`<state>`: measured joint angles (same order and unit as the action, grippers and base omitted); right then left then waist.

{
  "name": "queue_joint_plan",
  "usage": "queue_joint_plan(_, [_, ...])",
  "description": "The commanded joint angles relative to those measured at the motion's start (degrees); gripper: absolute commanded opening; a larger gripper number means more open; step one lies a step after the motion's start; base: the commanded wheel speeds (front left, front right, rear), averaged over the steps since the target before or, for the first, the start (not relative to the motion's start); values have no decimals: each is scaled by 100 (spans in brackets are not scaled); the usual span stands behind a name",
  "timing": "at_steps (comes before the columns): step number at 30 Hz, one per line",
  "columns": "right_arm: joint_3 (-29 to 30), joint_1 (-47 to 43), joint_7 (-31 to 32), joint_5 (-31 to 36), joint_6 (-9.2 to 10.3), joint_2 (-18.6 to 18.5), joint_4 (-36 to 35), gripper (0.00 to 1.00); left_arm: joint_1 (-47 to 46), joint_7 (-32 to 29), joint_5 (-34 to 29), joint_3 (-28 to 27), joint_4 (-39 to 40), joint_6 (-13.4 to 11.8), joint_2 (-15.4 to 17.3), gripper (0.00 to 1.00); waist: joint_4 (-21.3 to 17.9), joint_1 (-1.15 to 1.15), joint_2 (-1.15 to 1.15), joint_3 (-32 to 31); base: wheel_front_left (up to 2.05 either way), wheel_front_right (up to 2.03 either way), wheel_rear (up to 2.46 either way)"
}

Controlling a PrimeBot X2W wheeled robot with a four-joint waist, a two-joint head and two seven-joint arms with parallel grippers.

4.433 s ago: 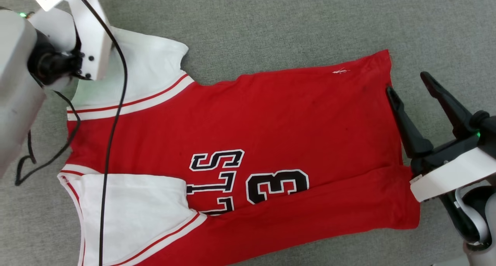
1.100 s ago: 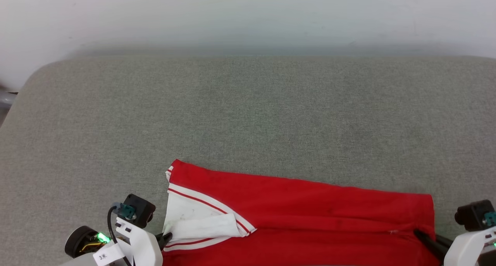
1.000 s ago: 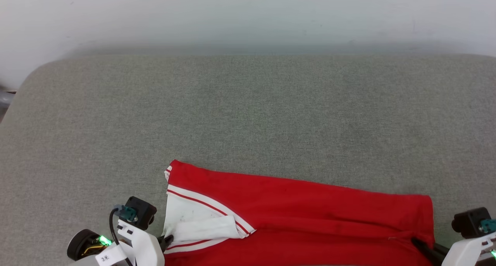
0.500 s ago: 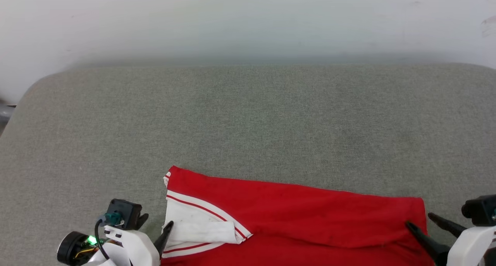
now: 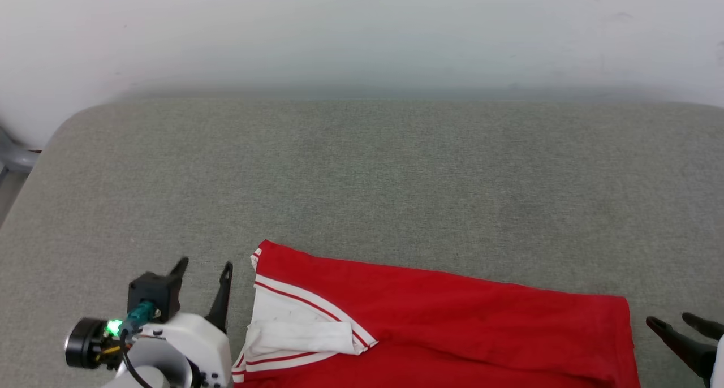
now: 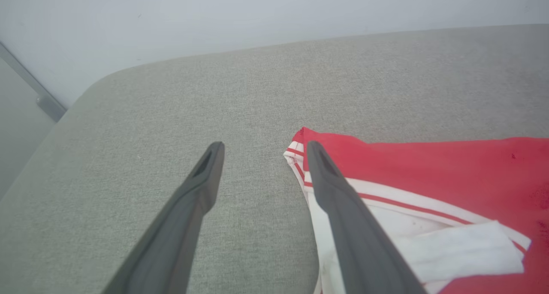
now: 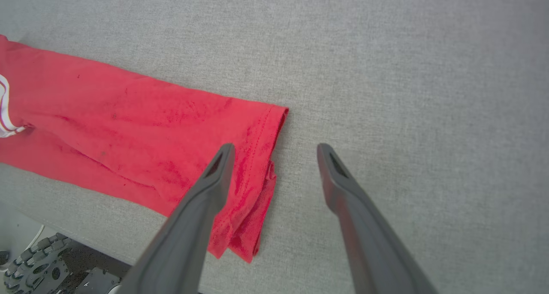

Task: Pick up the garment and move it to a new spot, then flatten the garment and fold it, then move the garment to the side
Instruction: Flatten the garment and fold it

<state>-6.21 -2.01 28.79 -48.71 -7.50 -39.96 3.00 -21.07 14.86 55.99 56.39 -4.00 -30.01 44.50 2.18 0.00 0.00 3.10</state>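
Head view, item one: a red jersey-style garment (image 5: 452, 320) with a white short sleeve (image 5: 300, 334) and red-white striped trim. I see it lying folded into a long band at the near side of the grey woven fabric surface (image 5: 362, 179), sleeve end to the left, running out of the bottom of the picture. Item two: a plain white wall (image 5: 362, 31) behind the surface. Item three: the left gripper (image 5: 205, 262), its two dark fingers spread wide with nothing between them, just beside the garment's sleeve end and apart from it. Item four: the right gripper (image 5: 668, 318), fingers likewise spread and empty, just off the garment's right end. Left wrist view: the left gripper (image 6: 264, 144) stands wide apart over the surface. Its right-hand finger crosses in front of the striped edge of the garment (image 6: 429, 174), and I cannot tell whether it touches the cloth. Right wrist view: the right gripper (image 7: 276, 146) is spread wide and carries nothing. The stitched hem (image 7: 274, 135) of the garment (image 7: 150, 122) lies between and below the fingers, a loose layer splayed out near the surface's front edge. Dark treaded wheels (image 7: 38, 264) show beneath that edge at lower left.
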Motion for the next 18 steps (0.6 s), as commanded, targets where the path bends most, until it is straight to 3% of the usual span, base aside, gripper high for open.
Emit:
queue_joint_plan(1, [60,-45,184,-187,3,-12,101,100,85,38,-273,-250,67,-100,-65,100,64,0,0,19,0,0,0])
queue_joint_plan(9, [93,127,623,-482,3,109,667,100,575,44,-1364,-1387,314,-284,-430,100,237,0,0,127,0,0,0])
queue_joint_plan(15, [-71,328,645,-593,3,333,1134,100,1069,44,-2182,-2237,501,-272,-823,100,377,0,0,268,0,0,0])
queue_joint_plan(17, [-135,377,607,-638,3,398,1237,100,1233,39,-2418,-2484,560,-227,-972,100,424,0,0,309,0,0,0])
queue_joint_plan(18, [-280,443,558,-682,4,485,1346,100,1475,39,-2713,-2826,633,-102,-1196,100,471,0,0,347,0,0,0])
